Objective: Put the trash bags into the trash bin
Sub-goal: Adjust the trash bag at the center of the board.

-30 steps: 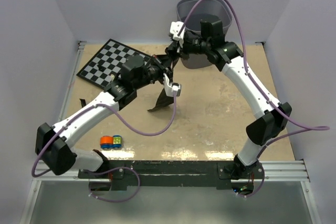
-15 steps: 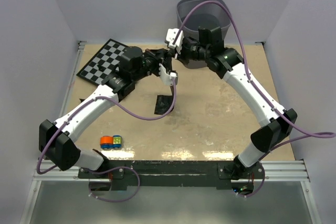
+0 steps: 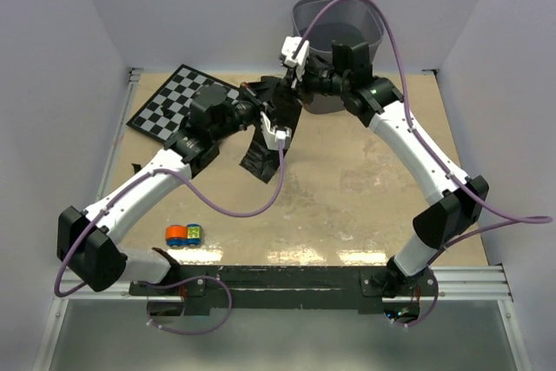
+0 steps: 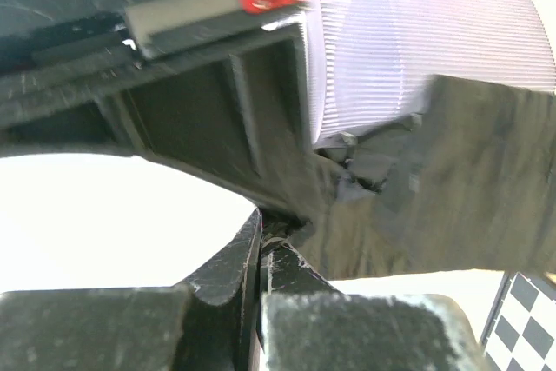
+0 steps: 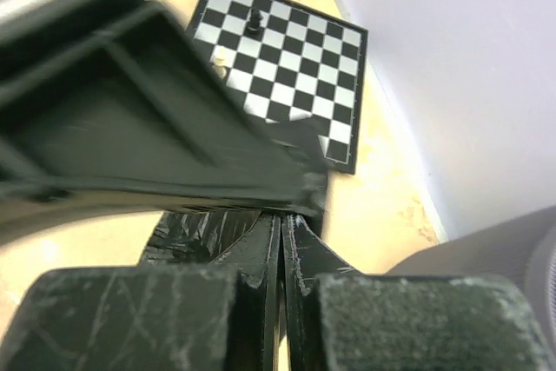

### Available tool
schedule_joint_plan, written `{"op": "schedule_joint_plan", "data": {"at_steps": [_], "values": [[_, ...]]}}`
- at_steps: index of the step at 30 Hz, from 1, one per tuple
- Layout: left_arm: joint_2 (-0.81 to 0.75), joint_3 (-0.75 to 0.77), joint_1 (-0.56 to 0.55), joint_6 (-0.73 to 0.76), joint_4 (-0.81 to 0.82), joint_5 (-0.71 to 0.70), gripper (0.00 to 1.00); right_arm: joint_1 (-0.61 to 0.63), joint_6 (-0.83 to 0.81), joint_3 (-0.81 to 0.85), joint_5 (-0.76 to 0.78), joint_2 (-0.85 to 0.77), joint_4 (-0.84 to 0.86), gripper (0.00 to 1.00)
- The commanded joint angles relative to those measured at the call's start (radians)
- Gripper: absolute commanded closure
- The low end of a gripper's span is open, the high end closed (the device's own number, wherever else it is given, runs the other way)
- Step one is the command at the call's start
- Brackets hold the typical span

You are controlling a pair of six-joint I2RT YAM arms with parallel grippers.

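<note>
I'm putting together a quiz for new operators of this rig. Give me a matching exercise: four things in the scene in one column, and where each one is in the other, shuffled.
Things
1. trash bag
2. trash bin
3. chessboard
4. small orange and blue object

Places
A. lying flat at the table's far left
B. near the front edge, beside the left arm
C. hanging, pinched by the left gripper and the right gripper
D. at the far edge, behind the right arm's wrist

Pairs: 1-C, 2-D, 3-A, 4-B

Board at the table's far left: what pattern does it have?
Black-and-white checkerboard, clearest in the right wrist view.
</note>
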Motion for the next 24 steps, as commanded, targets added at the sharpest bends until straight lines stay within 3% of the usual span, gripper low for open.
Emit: {"op": "schedule_joint_plan", "data": {"at_steps": [1,3,4,6,13,19,21,24], "values": [[-0.036,-0.033,-0.007,0.055,0.008,0.062,1.0,-0.03,0.001,0.087,-0.176,-0.023,0.001,1.0],[-0.025,-0.045,-0.004,0.055,0.002,0.037,1.0,-0.03,-0.027,0.089,-0.299,-0.069,0.006,1.0],[-0.026,-0.052,-0.005,0.057,0.008,0.034,1.0,-0.03,0.046,0.06,-0.303,-0.097,0.077,1.0],[-0.036,-0.064,-0.005,0.051,0.043,0.039,1.0,-0.03,0.047,0.018,-0.26,-0.112,0.123,1.0],[0.023,0.023,-0.005,0.023,0.249,-0.046,1.0,-0.025,-0.077,-0.077,-0.139,-0.049,-0.007,1.0],[0.067,0.017,0.005,-0.004,0.252,-0.058,1.0,-0.039,-0.113,0.061,-0.31,-0.028,-0.092,1.0],[0.035,-0.016,0.002,0.002,0.218,-0.017,1.0,-0.051,0.023,0.05,-0.254,-0.039,0.037,1.0],[-0.025,-0.035,-0.005,-0.011,0.188,0.049,1.0,-0.056,0.054,-0.005,-0.087,-0.039,0.142,1.0]]}}
